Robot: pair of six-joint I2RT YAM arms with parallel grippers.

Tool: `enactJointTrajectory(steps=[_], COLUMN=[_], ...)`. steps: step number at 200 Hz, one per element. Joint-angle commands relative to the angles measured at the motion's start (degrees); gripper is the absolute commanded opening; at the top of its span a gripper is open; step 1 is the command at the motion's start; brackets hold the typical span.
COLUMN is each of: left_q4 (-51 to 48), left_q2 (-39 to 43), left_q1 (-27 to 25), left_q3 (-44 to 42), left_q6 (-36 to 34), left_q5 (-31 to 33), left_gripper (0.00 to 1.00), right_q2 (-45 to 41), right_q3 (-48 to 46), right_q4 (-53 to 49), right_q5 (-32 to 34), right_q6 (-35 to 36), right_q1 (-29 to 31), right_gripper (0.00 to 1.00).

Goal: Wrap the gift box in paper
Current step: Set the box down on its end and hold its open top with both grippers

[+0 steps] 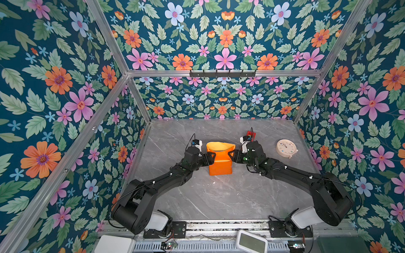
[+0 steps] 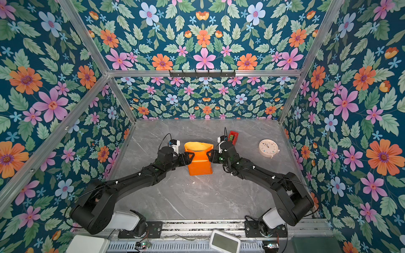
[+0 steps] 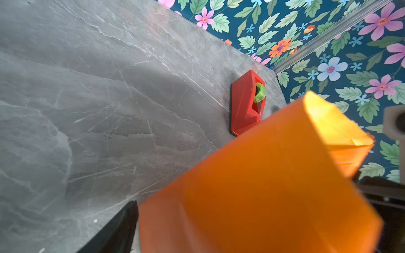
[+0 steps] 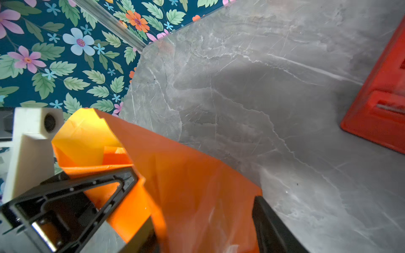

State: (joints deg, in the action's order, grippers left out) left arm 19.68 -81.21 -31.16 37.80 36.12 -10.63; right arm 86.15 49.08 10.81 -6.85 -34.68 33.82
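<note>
The paper [image 1: 220, 163] stands mid-table folded into an orange bundle, and its far end gapes open to show the yellow inside [image 2: 198, 146]. The gift box is hidden under it. In both top views my left gripper [image 1: 211, 158] meets the bundle's left side and my right gripper [image 1: 231, 156] its right side, where the paper narrows to a waist. In the left wrist view the paper [image 3: 263, 186] fills the space beside one finger [image 3: 122, 227], and the jaws stand wide. In the right wrist view the paper [image 4: 192, 186] lies between jaws held apart, against one finger [image 4: 269, 223].
A red tape dispenser [image 1: 251, 134] with a green roll stands just beyond my right gripper. A round cream clock [image 1: 286, 148] lies at the right of the grey marble table [image 1: 219, 197]. A white device [image 1: 252, 242] sits at the front rail. Floral walls close three sides.
</note>
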Motion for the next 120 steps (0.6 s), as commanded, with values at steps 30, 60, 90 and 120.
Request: enactJointTrajectory(steps=[30,60,90,120], left_q4=[-4.3,-6.6,-7.2,-8.3], left_q2=[0.3,-0.2,-1.0,-1.2], left_q1=[0.1,0.0,-0.9,-3.0], left_q3=[1.4,2.8,3.9,5.9], left_q6=[-3.3,-5.5,-7.3,-9.4], left_q5=[6.4,9.2,11.1,15.2], left_gripper=[0.81,0.75,0.65,0.56], right_q2=[1.2,0.6,0.1,0.9], right_q3=[-0.8,-0.5,1.7,4.2], right_q4=[-4.0,-5.3,-7.2,-9.5], right_q5=[4.6,6.1,6.9,8.4], right_q6=[2.1,3.4,4.8,5.8], right_q1=[0.4,1.1,1.4,1.9], right_gripper=[0.5,0.47,0.46,0.43])
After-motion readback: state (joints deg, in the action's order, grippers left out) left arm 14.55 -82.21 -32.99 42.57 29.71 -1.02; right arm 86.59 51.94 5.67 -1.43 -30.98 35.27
